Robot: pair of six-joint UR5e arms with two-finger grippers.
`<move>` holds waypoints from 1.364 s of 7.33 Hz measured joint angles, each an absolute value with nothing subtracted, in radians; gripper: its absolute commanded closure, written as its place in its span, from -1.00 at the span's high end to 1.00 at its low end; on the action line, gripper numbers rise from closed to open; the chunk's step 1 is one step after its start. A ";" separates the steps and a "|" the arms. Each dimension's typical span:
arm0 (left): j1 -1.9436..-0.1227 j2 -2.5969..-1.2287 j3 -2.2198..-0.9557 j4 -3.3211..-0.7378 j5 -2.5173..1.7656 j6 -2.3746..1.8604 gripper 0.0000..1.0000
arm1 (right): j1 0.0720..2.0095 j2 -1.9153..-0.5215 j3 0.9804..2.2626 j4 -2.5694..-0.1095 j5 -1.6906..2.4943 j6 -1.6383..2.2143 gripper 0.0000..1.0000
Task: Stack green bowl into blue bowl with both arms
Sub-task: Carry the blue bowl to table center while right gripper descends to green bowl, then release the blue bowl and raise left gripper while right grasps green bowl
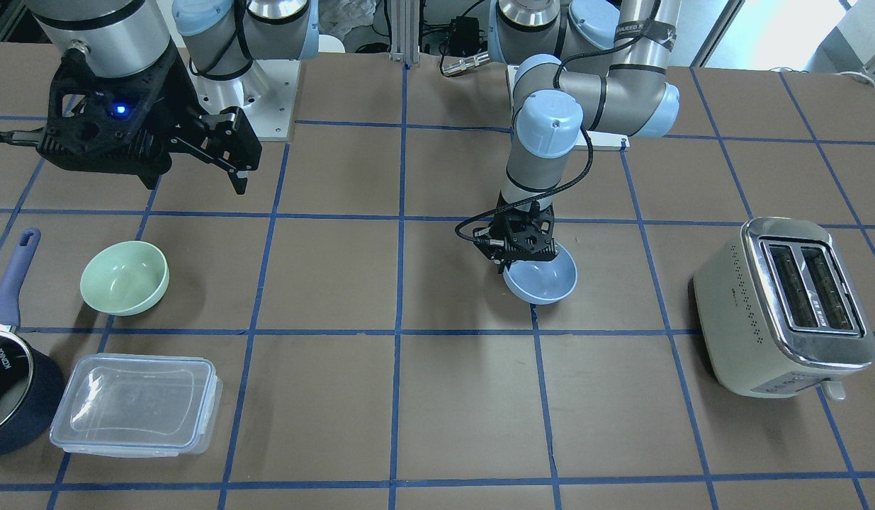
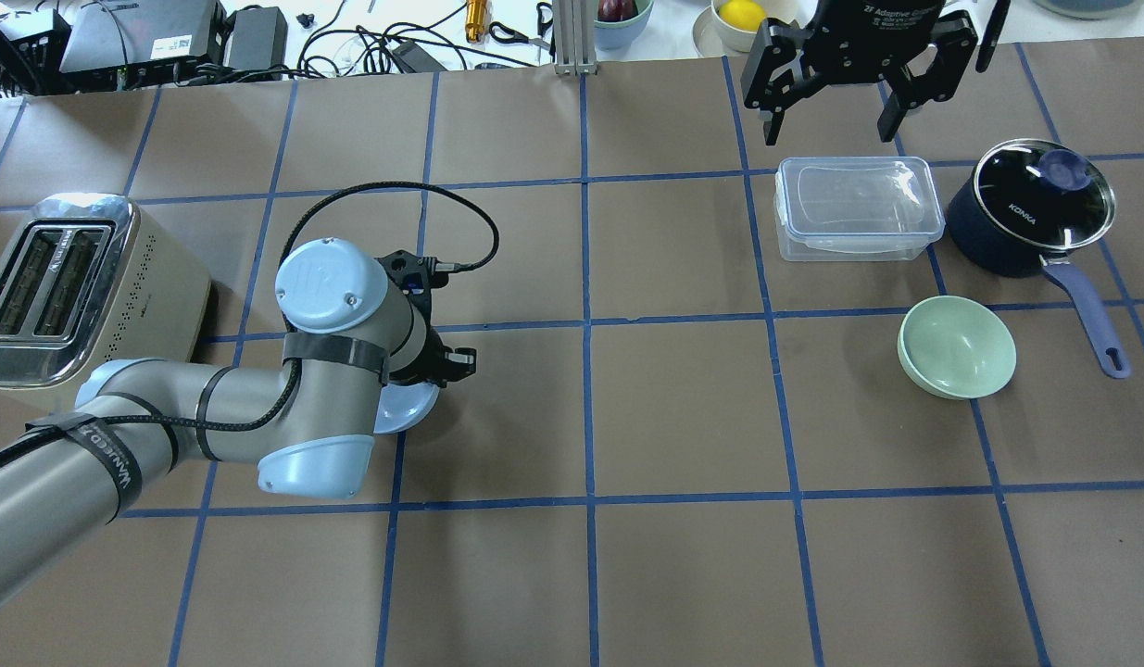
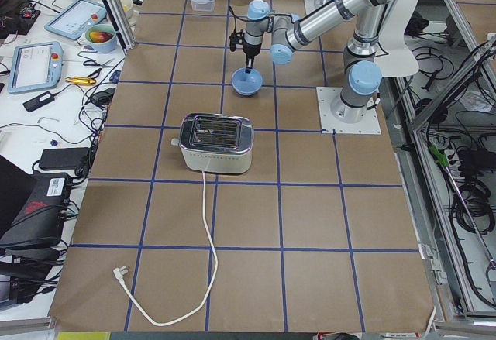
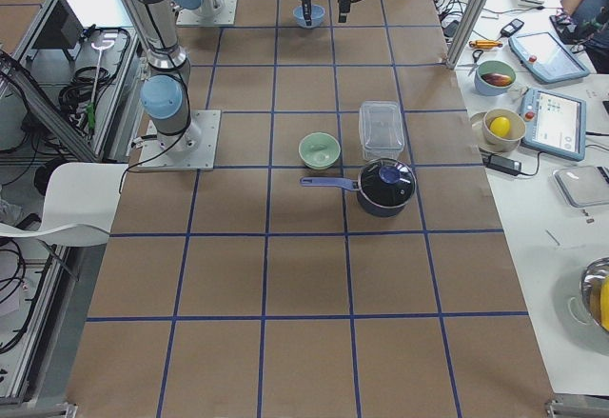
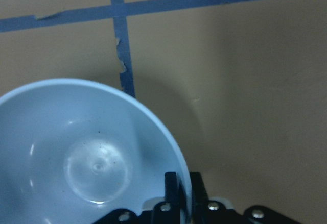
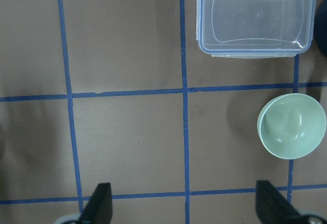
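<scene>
Gripping the blue bowl [image 1: 543, 280] by its rim, the left gripper [image 1: 509, 263] comes straight down from above. Its jaws are nearly closed, one finger inside the wall and one outside, as the left wrist view shows plainly. We judge the rim pinch to be chosen because the bowl is too wide to span, and because it leaves the hollow unobstructed to take the other bowl. In the front-facing view the bowl looks tipped slightly (we cannot tell whether its base has left the table [image 1: 437, 397]).

The right gripper [image 2: 829, 128] hangs high with its jaws spread wide and nothing between them. In the overhead view it sits at about 12 o'clock from the clear lidded container [image 2: 854, 208].

In that same view the green bowl [image 2: 956, 347] rests upright on the paper, untouched. The container is at its 11 o'clock, the navy saucepan [image 2: 1025, 208] at its 1 o'clock, and the blue bowl far off at its 9 o'clock. The toaster [image 2: 62, 287] stands at roughly 10 o'clock from the blue bowl.

We take it the stacking has hardly begun. The bowls are well apart, so each arm likely handles the bowl on its own side and brings it toward the middle. The right arm must next descend toward 6 o'clock onto the green rim, keeping off the saucepan handle.
</scene>
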State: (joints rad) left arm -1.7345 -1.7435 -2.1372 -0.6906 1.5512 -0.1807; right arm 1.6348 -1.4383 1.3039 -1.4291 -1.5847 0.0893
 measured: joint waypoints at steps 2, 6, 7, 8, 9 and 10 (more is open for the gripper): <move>-1.846 -1.868 -1.903 -0.782 1.531 -0.419 -1.00 | 1.587 -1.426 1.306 -1.429 -1.588 -0.004 1.00; -1.963 -2.108 -1.598 -0.826 1.536 -0.684 0.45 | 1.258 -1.394 1.518 -1.559 -1.585 -0.400 1.00; -1.978 -2.140 -1.567 -0.826 1.534 -0.720 0.99 | 1.213 -1.392 1.618 -1.676 -1.584 -0.474 1.00; -1.987 -2.155 -1.549 -0.824 1.530 -0.745 1.00 | 1.176 -1.392 1.730 -1.813 -1.584 -0.521 0.87; -1.988 -2.146 -1.541 -0.824 1.526 -0.736 1.00 | 1.147 -1.392 1.835 -1.950 -1.582 -0.559 0.78; -1.977 -2.113 -1.542 -0.831 1.525 -0.664 1.00 | 1.128 -1.389 1.920 -2.072 -1.581 -0.610 0.66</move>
